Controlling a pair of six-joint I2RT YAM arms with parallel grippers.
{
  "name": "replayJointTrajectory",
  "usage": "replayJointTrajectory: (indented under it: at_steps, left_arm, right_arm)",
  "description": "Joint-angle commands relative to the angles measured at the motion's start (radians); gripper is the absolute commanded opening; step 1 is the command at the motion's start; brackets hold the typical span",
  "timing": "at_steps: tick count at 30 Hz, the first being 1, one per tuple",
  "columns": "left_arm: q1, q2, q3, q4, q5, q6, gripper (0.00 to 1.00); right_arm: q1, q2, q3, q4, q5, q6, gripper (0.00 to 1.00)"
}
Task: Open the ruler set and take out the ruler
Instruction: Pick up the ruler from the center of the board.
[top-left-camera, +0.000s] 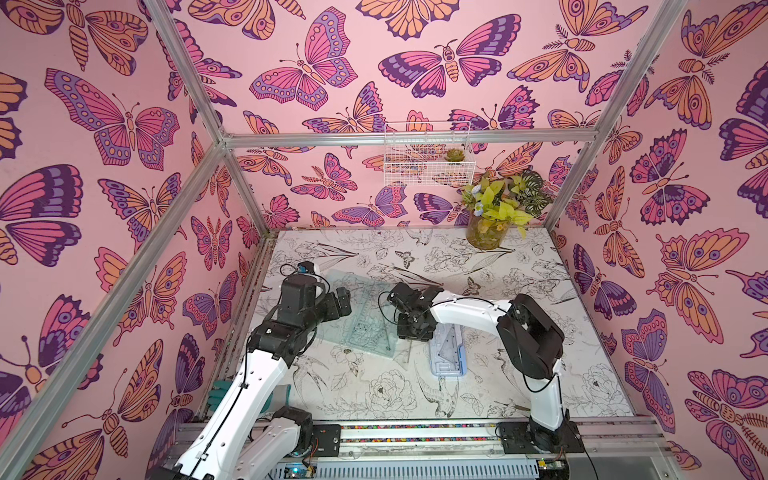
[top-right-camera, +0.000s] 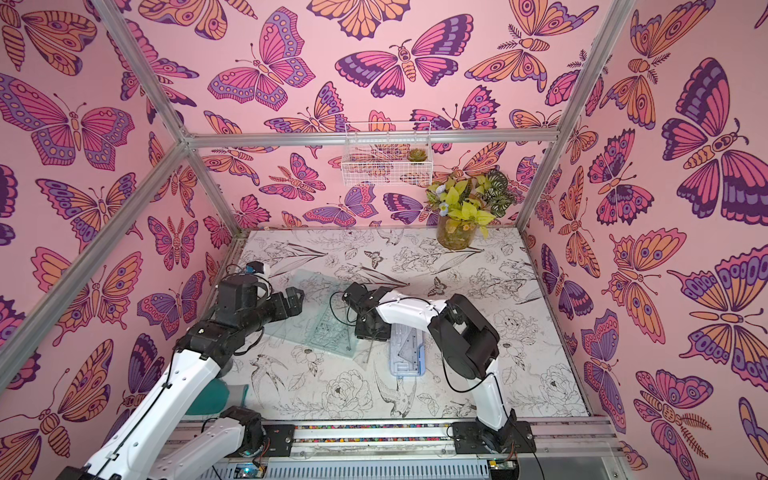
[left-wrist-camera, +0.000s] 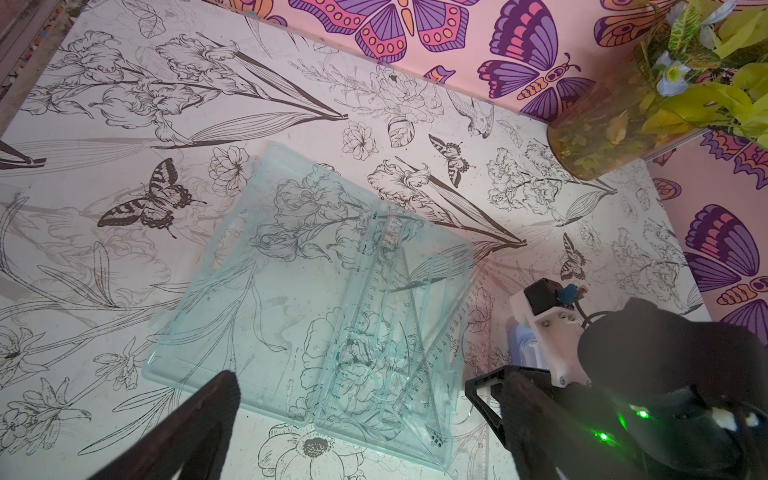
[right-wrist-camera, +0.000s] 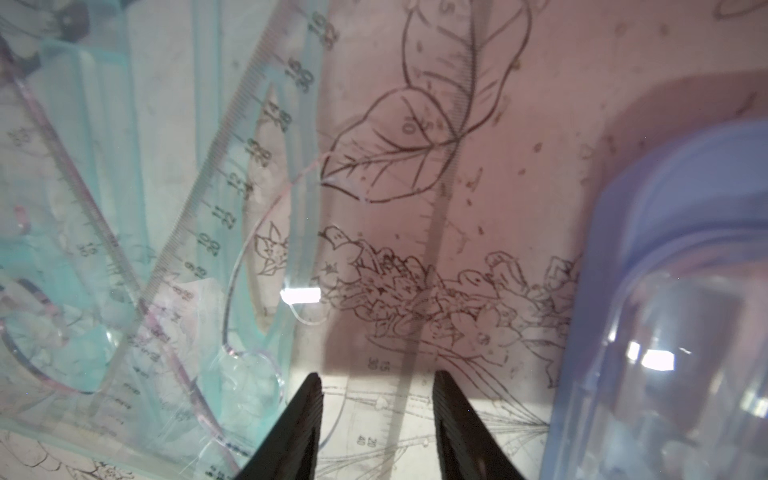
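Left wrist: ruler (left-wrist-camera: 370, 307) lies lengthwise inside case (left-wrist-camera: 257, 291).

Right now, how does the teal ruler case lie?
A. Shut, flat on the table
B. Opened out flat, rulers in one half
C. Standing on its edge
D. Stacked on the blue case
B: the teal ruler case is spread open on the table with both halves lying flat, and the rulers rest in one half.
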Motion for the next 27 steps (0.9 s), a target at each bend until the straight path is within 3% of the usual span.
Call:
replayJointTrajectory:
  at_steps: [1,14,27]
  left_arm:
    - [0.004,-0.009,-0.015,-0.018,-0.007,0.003,1.0]
    - [0.003,-0.009,-0.013,-0.018,-0.007,0.006,1.0]
    - [0.004,-0.009,-0.011,-0.019,-0.007,0.006,1.0]
  right_arm:
    - [-0.001,0.034,0.039,-0.02,-0.01,-0.013,0.45]
    - [0.001,0.053,0.065,-0.032,-0.022,-0.031,0.27]
    - [-0.014,-0.048,0.068,-0.036,0.016,-0.088,0.24]
